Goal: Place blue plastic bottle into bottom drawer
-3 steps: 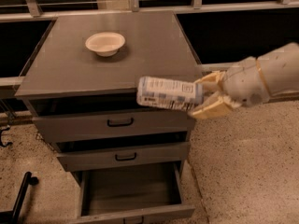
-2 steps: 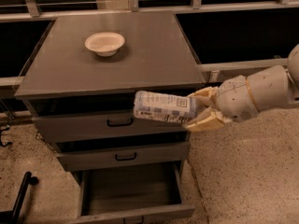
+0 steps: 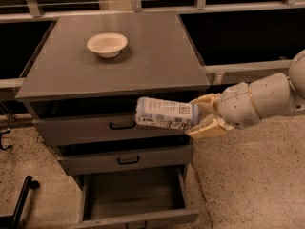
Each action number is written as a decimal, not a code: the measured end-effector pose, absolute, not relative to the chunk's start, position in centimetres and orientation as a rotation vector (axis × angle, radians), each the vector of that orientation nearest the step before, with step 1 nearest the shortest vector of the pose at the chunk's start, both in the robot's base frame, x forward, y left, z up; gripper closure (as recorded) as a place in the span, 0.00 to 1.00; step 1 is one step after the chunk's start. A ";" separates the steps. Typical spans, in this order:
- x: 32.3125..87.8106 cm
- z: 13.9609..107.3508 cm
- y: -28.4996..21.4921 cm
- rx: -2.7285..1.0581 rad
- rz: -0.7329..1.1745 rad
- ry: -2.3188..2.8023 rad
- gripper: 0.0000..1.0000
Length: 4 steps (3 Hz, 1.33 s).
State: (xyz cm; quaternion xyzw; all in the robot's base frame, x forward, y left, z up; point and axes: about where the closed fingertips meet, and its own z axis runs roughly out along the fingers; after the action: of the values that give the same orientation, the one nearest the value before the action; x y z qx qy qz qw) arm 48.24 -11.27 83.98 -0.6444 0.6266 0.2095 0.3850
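Note:
The blue plastic bottle (image 3: 166, 113) lies sideways in the air in front of the cabinet's top drawer, base pointing left. My gripper (image 3: 202, 116) comes in from the right and is shut on the bottle's cap end, cream fingers (image 3: 208, 129) above and below it. The bottom drawer (image 3: 131, 193) is pulled out below, its deep grey tray showing nothing inside. The bottle hangs well above that tray, a little right of its middle.
A cream round bowl (image 3: 107, 44) sits on the grey cabinet top (image 3: 157, 61). Two shut drawers with black handles (image 3: 122, 125) are above the open one. A black post (image 3: 21, 202) stands at lower left on the speckled floor.
My gripper has carried the bottle downward and slightly left, from level with the cabinet top's front edge to in front of the top drawer.

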 end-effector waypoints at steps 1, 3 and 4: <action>48.2 80.7 -11.1 -1.617 0.570 1.593 1.00; 49.1 72.5 -9.3 -1.594 0.619 1.545 1.00; 49.6 68.1 -7.5 -1.650 0.627 1.511 1.00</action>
State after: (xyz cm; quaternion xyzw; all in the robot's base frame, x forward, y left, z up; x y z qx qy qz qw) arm 49.58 -7.47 68.05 -0.6515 0.5967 0.2476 0.3978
